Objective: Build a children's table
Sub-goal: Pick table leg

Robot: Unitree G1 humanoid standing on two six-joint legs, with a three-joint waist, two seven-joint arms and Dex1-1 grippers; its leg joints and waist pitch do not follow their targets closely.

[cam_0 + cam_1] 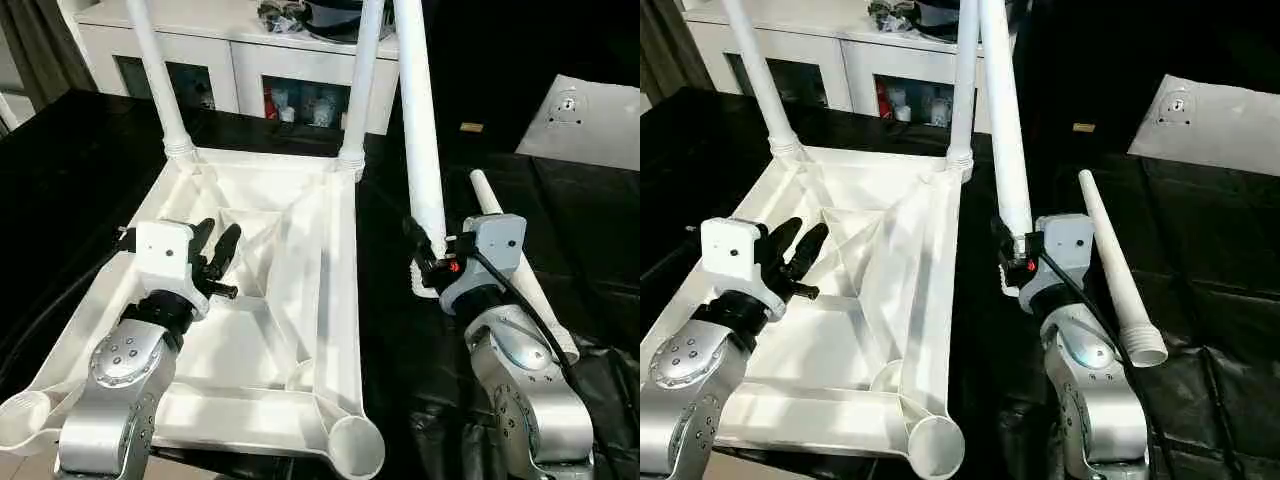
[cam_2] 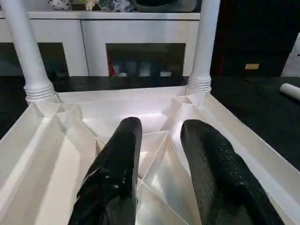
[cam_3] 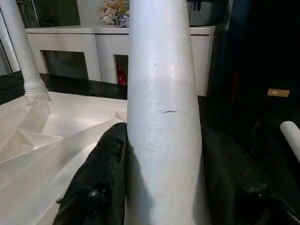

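The children's table top (image 1: 338,300) lies upside down on the black surface, ribbed underside up. Two white legs (image 1: 160,80) (image 1: 362,80) stand in its far corner sockets. Both near sockets (image 1: 355,445) (image 1: 25,415) are empty. My right gripper (image 1: 430,265) is shut on the thick end of a third leg (image 1: 420,130), holding it nearly upright just right of the top's edge. A fourth leg (image 1: 1115,265) lies loose on the cloth beside my right arm. My left gripper (image 1: 218,250) hovers open over the ribs at the top's left-middle, its fingers (image 2: 122,154) holding nothing.
A white cabinet (image 1: 250,60) with dark openings stands behind the table. A white cushion-like bag (image 1: 585,120) lies at the back right. Black cloth (image 1: 80,170) covers the work surface around the top.
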